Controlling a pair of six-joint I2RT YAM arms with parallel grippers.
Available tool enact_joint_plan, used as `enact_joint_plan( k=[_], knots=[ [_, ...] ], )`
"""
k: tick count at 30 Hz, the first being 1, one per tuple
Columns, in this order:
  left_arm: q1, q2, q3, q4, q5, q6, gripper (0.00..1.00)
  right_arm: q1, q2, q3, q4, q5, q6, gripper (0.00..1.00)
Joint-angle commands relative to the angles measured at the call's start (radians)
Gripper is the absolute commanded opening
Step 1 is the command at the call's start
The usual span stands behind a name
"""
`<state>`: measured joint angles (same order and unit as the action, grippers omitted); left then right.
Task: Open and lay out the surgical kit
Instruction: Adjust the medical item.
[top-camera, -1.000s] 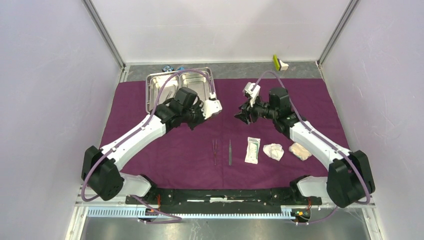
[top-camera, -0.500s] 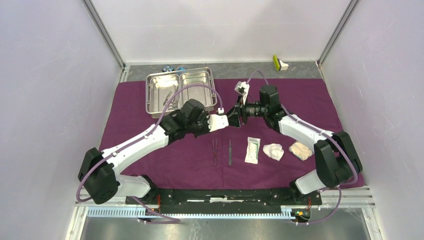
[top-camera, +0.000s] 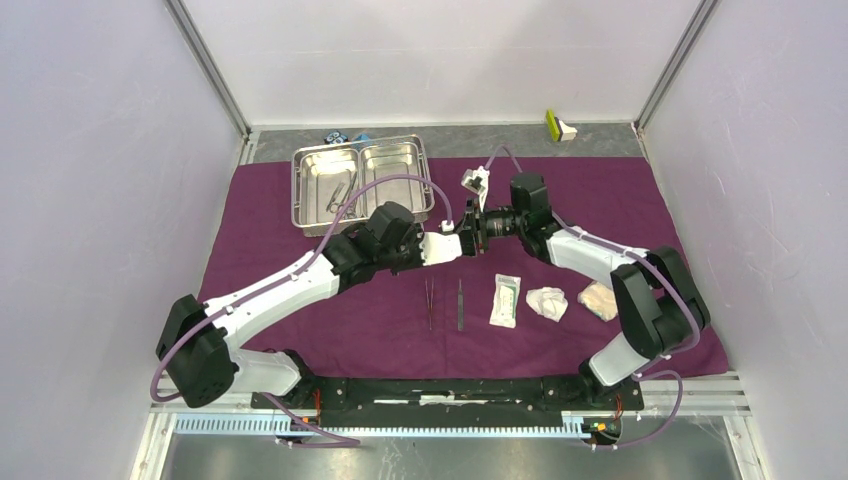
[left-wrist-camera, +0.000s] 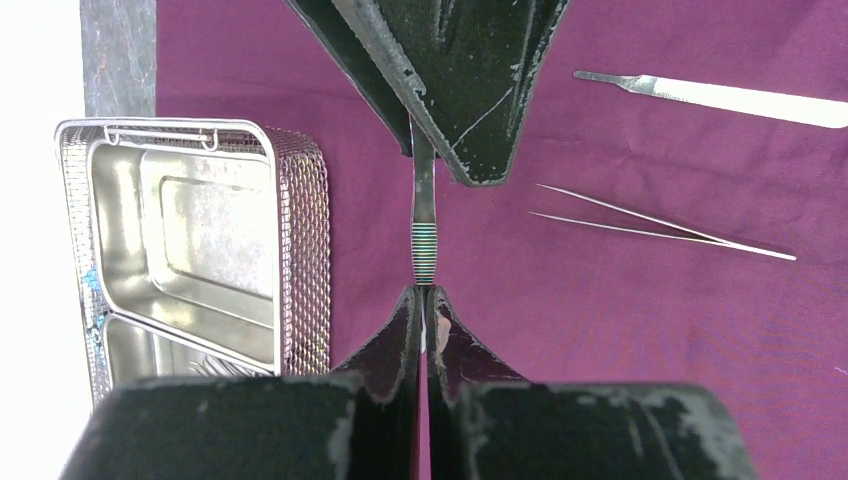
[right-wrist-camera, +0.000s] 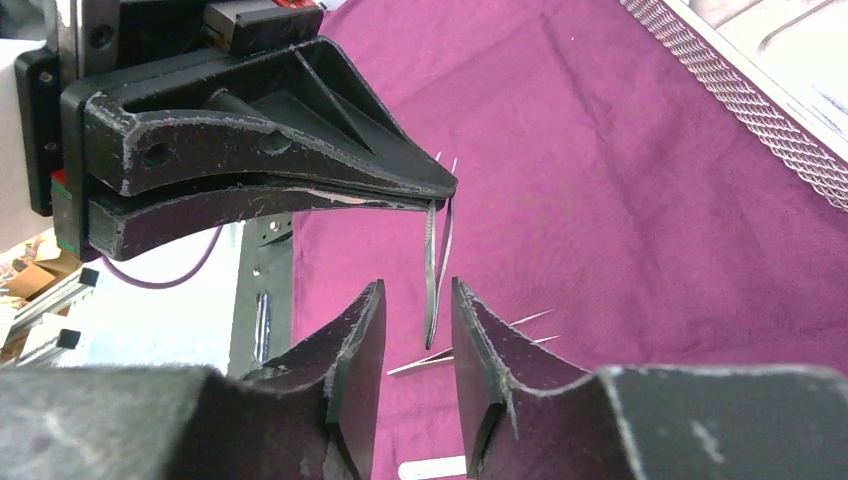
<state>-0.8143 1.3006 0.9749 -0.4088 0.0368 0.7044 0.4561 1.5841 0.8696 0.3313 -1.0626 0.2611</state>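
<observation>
L gripper (left-wrist-camera: 421, 295): clamped shut on one end of the slim metal forceps (left-wrist-camera: 423, 240), holding them off the cloth, just R of the steel tray's (top-camera: 390, 165) near-R corner.
R gripper (right-wrist-camera: 418, 300): partway open, fingers on either side of the forceps' free end (its wrist view shows a gap on both sides, so no grip).
Forceps: bridge the two grippers, ribbed grip section showing between the two sets of fingertips.
Tray: on the far-L part of the purple cloth (top-camera: 620, 190); a thin metal piece (top-camera: 336, 195) lies in its L compartment.
Laid-out row: well nearer than the tray and to its R, on the cloth. L to R: tweezers (top-camera: 429, 303), flat metal tool (top-camera: 460, 305), white sealed packet (top-camera: 506, 300), two gauze wads (top-camera: 547, 302), each apart from the next.
</observation>
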Motion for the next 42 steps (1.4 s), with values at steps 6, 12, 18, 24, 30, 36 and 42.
enact_joint_plan(
  k=[6,12,18,24,30,36,42],
  knots=[
    [-0.009,0.001,-0.023,0.042,-0.005,0.054,0.02,0.001,0.029,0.058,0.04,-0.027,0.006,0.38],
    [-0.011,0.0,-0.031,0.043,-0.005,0.063,0.02,0.001,0.035,0.071,0.012,-0.02,-0.018,0.36],
    [-0.013,0.005,-0.027,0.045,-0.012,0.064,0.02,0.001,0.038,0.071,-0.041,-0.011,-0.067,0.37],
    [-0.013,0.004,-0.028,0.045,-0.014,0.065,0.02,0.001,0.037,0.069,-0.057,-0.005,-0.084,0.35],
    [-0.013,0.003,-0.028,0.045,-0.013,0.065,0.02,0.001,0.046,0.075,-0.058,-0.007,-0.084,0.25],
    [-0.013,0.007,-0.03,0.045,-0.014,0.06,0.02,0.001,0.047,0.083,-0.059,-0.002,-0.085,0.04],
    [-0.004,0.013,-0.007,0.067,-0.033,-0.012,0.11,0.0,0.03,0.139,-0.168,0.056,-0.194,0.0]
  ],
)
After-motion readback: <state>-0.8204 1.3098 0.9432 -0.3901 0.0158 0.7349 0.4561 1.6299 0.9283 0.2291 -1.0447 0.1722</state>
